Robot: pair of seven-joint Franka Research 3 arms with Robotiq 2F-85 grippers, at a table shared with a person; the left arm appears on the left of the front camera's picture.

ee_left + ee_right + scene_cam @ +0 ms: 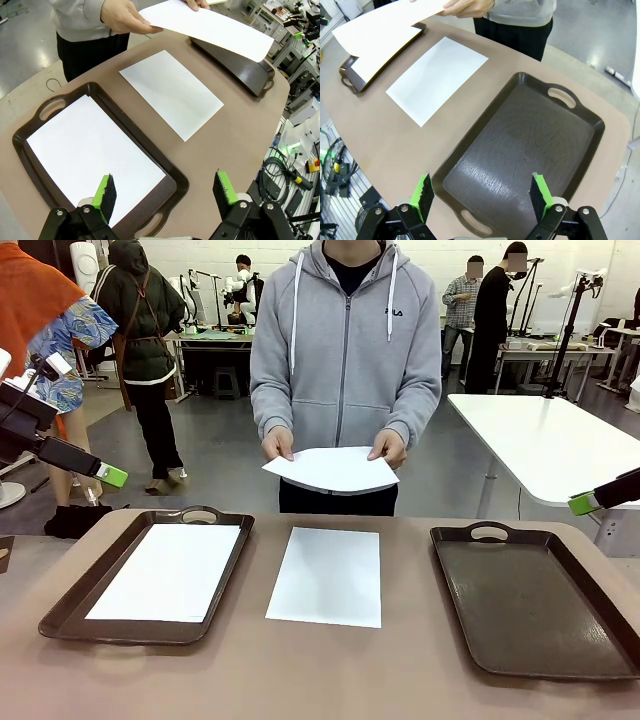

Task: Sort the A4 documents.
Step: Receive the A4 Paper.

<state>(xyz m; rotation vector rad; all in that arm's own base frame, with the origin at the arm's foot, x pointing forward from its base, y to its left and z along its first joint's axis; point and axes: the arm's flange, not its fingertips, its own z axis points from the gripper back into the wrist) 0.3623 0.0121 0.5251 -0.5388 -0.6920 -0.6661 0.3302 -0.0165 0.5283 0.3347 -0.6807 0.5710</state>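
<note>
Brown is the table point(300, 670), and three white A4 documents are on it or over it. On the far left, the left gripper point(110, 476) hangs in the air by the table's left end. Its green pads point(106, 189) stand wide apart and hold nothing.

Next is the left tray point(70, 610), dark brown, with the first sheet point(168, 572) lying flat inside it. In the middle, the second sheet point(326, 576) lies flat on the bare table, between the two trays and touching neither. Behind it, on the far side, a person point(345, 350) in a grey hoodie holds the third sheet point(333, 469) up in the air with both hands point(279, 444).

To the right sits the right tray point(530, 610), showing its dark floor. On the far right, the right gripper point(585, 503) hangs by the table's right end, its fingers wide apart too, holding nothing.
</note>
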